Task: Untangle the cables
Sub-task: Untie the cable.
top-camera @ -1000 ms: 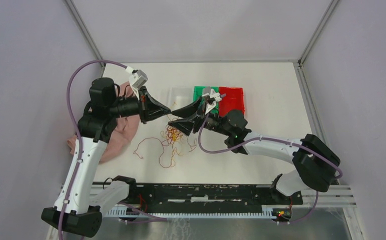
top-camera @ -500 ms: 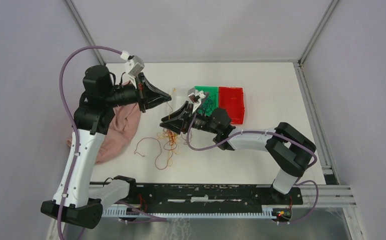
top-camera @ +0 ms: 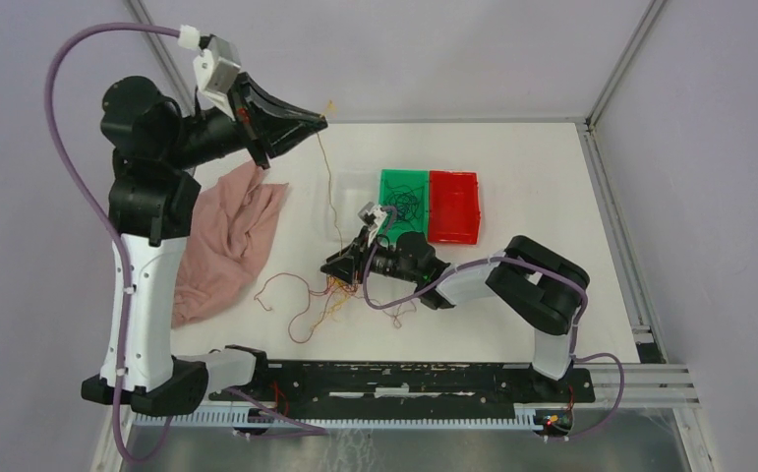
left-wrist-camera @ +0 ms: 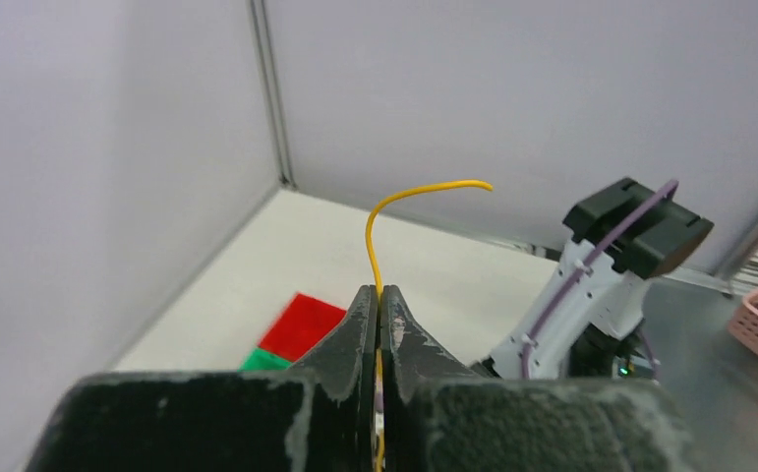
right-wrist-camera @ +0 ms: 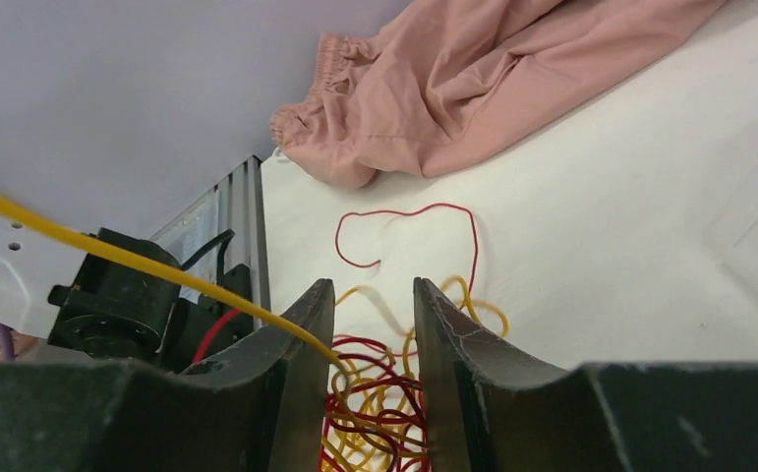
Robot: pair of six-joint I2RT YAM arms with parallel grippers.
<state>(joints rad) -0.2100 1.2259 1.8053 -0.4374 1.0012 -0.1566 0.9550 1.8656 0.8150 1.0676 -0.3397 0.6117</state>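
A tangle of red and orange-yellow cables (top-camera: 333,291) lies at the table's middle front. My left gripper (top-camera: 320,118) is raised high at the back left, shut on one yellow cable (top-camera: 329,182) that runs down to the tangle. In the left wrist view the yellow cable (left-wrist-camera: 372,231) sticks out past the closed left gripper (left-wrist-camera: 379,293). My right gripper (top-camera: 335,265) is low over the tangle. In the right wrist view the right gripper (right-wrist-camera: 373,295) is open, its jaws on either side of the tangle (right-wrist-camera: 379,413), and the pulled yellow cable (right-wrist-camera: 109,251) crosses its left finger.
A pink cloth (top-camera: 225,236) lies at the left and shows in the right wrist view (right-wrist-camera: 512,79). A green tray (top-camera: 390,183) with dark cables and a red tray (top-camera: 453,206) stand behind the right gripper. Loose red strands (top-camera: 281,287) trail left of the tangle.
My left gripper has risen up and back to the left with the yellow cable, drawing it out long. My right gripper has dropped forward to above the tangle.
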